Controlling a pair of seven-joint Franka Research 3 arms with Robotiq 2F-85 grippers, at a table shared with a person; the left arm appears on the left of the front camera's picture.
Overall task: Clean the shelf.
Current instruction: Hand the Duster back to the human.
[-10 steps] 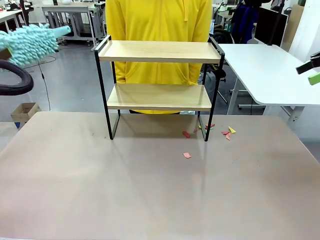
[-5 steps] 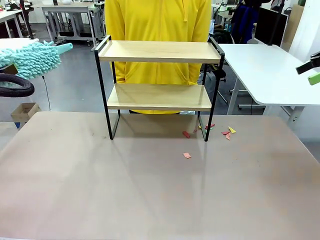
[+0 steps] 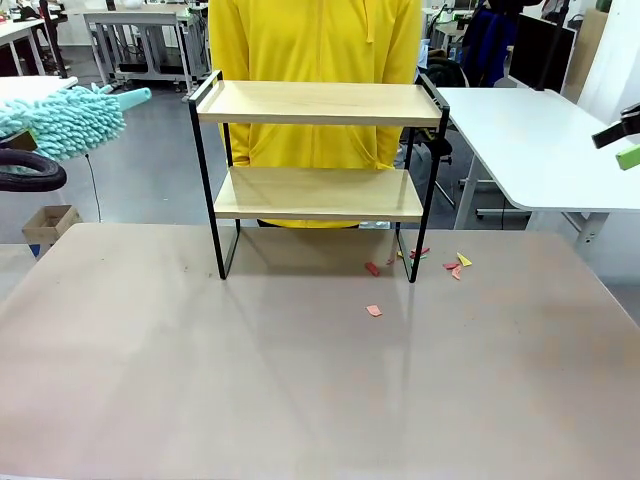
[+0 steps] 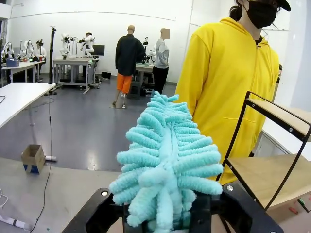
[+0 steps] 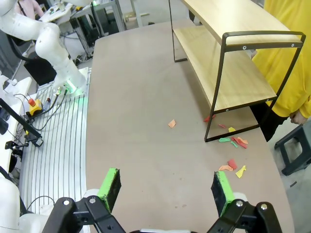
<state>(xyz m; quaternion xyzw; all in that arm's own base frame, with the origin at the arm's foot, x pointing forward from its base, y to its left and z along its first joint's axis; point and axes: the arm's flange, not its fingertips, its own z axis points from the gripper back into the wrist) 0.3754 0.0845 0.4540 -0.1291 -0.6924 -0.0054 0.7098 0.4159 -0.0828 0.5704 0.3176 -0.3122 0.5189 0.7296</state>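
The shelf (image 3: 318,150), two light wooden boards in a thin black frame, stands at the far middle of the table, and both boards look bare. My left gripper (image 4: 170,213) is shut on a fluffy turquoise duster (image 4: 167,160), held in the air to the left of the shelf (image 4: 272,160). In the front view the duster (image 3: 65,120) hangs at the left edge, level with the top board. My right gripper (image 5: 165,189) is open and empty, high over the table's right side, and its green pad (image 3: 628,155) shows at the right edge. Right wrist view: shelf (image 5: 233,73).
Small coloured paper scraps (image 3: 455,265) lie on the table by the shelf's right legs, one (image 3: 374,310) nearer the front; scraps (image 5: 233,141) too. A person in a yellow hoodie (image 3: 315,40) stands right behind the shelf. A white table (image 3: 540,140) stands at the back right.
The duster has dropped a little and shifted slightly right toward the shelf. The right gripper and the shelf have not moved.
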